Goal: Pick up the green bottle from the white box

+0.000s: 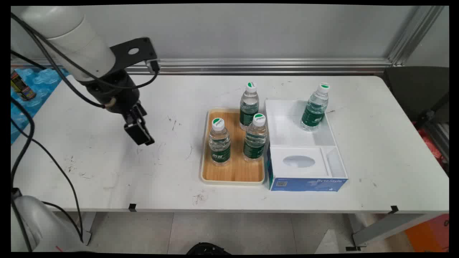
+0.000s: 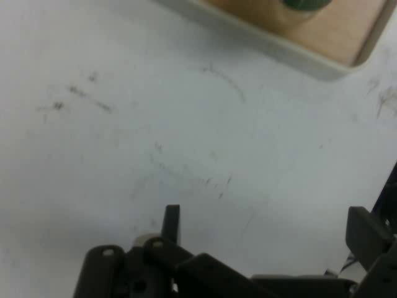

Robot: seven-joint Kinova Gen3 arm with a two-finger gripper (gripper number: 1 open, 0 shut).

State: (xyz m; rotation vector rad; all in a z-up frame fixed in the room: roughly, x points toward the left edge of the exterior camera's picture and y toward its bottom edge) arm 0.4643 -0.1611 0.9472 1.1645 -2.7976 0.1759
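while fingers (image 2: 363, 233) spread, holding nothing, wooden tray (image 1: 233, 172) with bottles (image 1: 219, 142) well apart.

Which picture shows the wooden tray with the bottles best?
The main view: the whole wooden tray lies in sight, with three water bottles standing on it, beside a white box. The hand view catches only one corner of the tray and the green base of one bottle, above the gripper.
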